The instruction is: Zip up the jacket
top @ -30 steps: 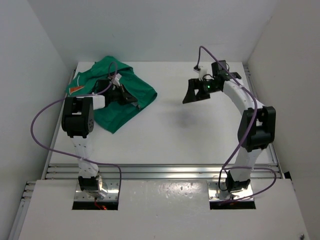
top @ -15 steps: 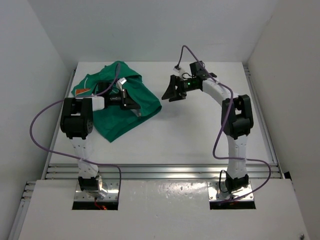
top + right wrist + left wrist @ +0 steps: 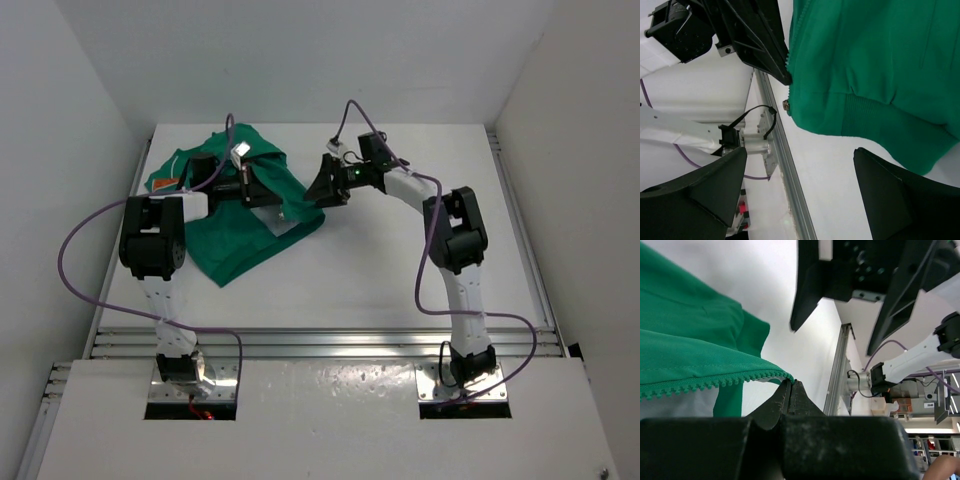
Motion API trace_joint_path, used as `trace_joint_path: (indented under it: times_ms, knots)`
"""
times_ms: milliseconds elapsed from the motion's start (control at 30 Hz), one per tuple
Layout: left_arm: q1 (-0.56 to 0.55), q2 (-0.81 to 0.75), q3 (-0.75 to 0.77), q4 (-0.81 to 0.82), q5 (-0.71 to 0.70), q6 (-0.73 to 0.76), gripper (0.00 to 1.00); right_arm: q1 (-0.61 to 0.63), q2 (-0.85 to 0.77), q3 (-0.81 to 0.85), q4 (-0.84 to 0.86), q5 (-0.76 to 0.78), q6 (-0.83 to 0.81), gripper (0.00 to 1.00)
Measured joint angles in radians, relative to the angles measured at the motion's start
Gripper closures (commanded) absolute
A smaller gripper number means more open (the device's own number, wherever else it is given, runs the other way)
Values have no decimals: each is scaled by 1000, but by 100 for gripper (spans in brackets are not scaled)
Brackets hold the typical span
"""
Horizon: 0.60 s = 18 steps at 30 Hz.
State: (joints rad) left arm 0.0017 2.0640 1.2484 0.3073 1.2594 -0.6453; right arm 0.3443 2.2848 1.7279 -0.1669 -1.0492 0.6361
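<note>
The jacket (image 3: 232, 235) is lying bunched, unzipped, at the table's (image 3: 400, 270) far left. The left gripper (image 3: 791, 385) is pinching its zipper edge (image 3: 715, 385), jaws clamped shut; the right gripper (image 3: 322, 188) is hovering beside it, jaws wide. The step looks like lining up the zipper; next, the right should be catching the same flap's lower corner.

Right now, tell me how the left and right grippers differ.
The left gripper is shut; the right gripper stands wide open. The left pinches the jacket at its zipper edge; the right holds nothing, hanging just beside the jacket. Both are black and two-fingered.
</note>
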Motion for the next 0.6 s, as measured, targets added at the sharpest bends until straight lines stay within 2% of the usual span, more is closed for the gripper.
trace_joint_path:
  times_ms: [233, 433, 567, 600]
  knots:
    - [0, 0, 0, 212, -1, -186, 100, 27, 24, -1, 96, 0, 72, 14]
    - [-10, 5, 4, 343, -16, -295, 100, 40, 51, -1, 200, 0, 156, 21]
    - [-29, 28, 14, 374, -26, -326, 100, 43, 63, 0, 243, 0, 190, 32]
    - [-33, 34, 15, 376, -29, -330, 100, 44, 66, 0, 251, 0, 196, 38]
